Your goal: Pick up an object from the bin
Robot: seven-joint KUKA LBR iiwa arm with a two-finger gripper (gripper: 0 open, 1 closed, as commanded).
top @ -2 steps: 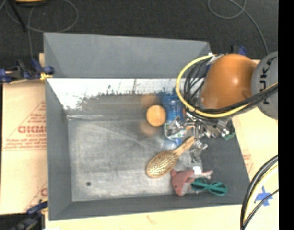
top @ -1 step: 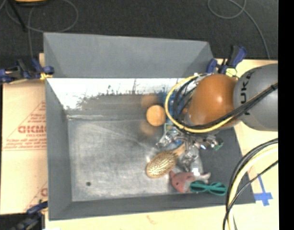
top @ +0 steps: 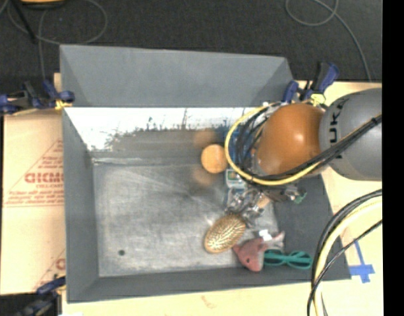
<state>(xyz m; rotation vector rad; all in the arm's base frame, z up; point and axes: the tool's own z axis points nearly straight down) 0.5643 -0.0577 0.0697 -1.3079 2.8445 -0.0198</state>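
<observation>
Hovering at the right of the grey bin, the end effector sits just beyond a golden ribbed oval by the near wall. Whether it is open or closed, I cannot tell. A clean pick probably means centring on the oval, clear of the maroon lump beside it.

Green looped plastic piece half hidden behind mauve fish-shaped toy; small white scrap beside them too small to identify.

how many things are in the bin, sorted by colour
orange ball: 1
gold ridged oval: 1
dull pink lump: 1
green piece: 1
blue thing: 1
pale boxy thing: 1
total: at least 6
</observation>
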